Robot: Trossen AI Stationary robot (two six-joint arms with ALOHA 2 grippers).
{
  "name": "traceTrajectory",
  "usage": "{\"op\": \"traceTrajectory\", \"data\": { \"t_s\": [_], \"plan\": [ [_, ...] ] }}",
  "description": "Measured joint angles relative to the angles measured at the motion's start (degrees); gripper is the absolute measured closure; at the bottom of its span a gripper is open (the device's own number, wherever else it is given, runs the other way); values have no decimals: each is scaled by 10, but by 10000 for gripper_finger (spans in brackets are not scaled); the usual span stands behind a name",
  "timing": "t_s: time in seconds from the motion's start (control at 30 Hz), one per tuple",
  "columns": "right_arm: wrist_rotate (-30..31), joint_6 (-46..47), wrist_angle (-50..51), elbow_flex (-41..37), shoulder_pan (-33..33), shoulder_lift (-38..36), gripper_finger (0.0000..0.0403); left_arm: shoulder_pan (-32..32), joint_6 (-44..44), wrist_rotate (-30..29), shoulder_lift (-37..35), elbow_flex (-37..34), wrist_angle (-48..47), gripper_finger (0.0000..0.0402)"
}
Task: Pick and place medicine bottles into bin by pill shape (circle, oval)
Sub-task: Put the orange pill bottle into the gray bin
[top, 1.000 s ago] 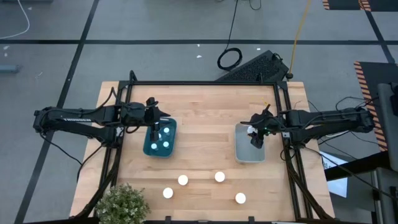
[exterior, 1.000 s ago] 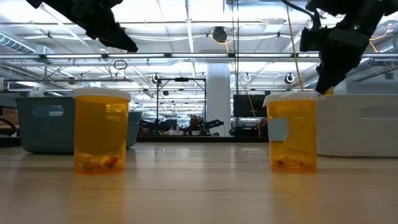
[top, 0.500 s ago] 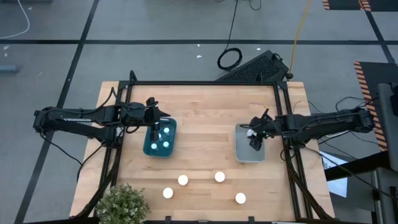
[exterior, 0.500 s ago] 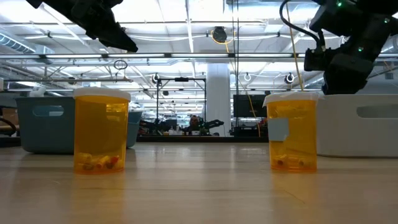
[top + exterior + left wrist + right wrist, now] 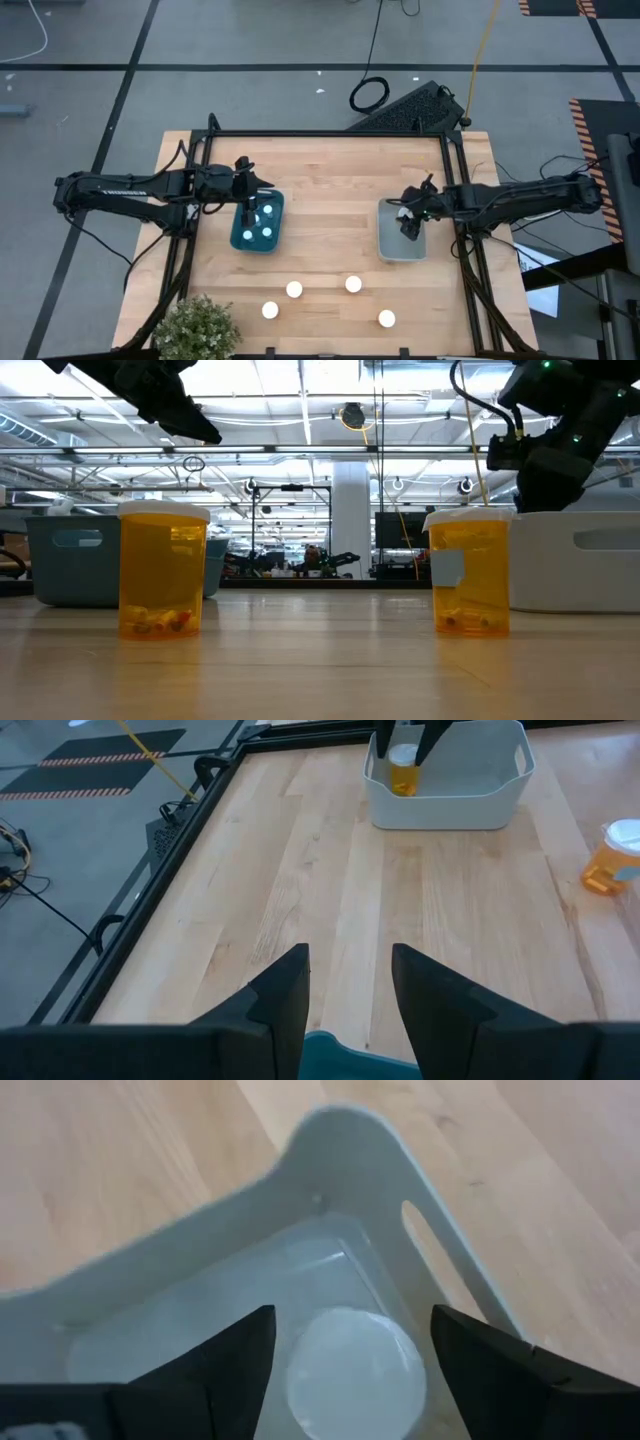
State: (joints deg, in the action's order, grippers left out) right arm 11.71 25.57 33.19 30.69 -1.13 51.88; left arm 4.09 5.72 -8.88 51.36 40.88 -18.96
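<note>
Left pincer point(image 5: 350, 985) partly open with nothing in it, right above the teal bin point(image 5: 257, 223) with three bottles inside. Four more medicine bottles point(image 5: 353, 284) standing on the tabletop point(image 5: 330, 200), nearer the front edge. Right pincer point(image 5: 350, 1355) spread wide inside the white bin point(image 5: 401, 231), one white-capped bottle point(image 5: 352, 1365) standing between its fingers, let go.

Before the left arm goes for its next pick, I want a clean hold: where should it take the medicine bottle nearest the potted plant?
Judging from the high view, that medicine bottle stands upright, white cap up, clear of its neighbours. Bring the left claw straight down and close across the round body just under the cap; the potted plant crowds its left side.
</note>
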Motion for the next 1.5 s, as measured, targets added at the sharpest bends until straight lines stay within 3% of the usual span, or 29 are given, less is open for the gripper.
{"op": "traceTrajectory", "data": {
  "t_s": [0.17, 0.6, 0.87, 1.17, 1.5],
  "plan": [
    [-30, 7, 4, 19, 1, -7, 140, 0, 0, 0, 0, 0, 0, 254],
    [-29, 20, 65, 117, 26, -8, 140, 0, 0, 0, 0, 0, 0, 254],
    [-24, 38, -4, 146, 94, 9, 140, 0, 0, 0, 0, 0, 0, 254],
    [22, 72, -61, 152, 188, 70, 140, 0, 0, 0, 0, 0, 0, 254],
    [87, 71, -60, 249, 274, 177, 140, -1, -22, 0, 0, 0, 0, 254]
  ]
}}
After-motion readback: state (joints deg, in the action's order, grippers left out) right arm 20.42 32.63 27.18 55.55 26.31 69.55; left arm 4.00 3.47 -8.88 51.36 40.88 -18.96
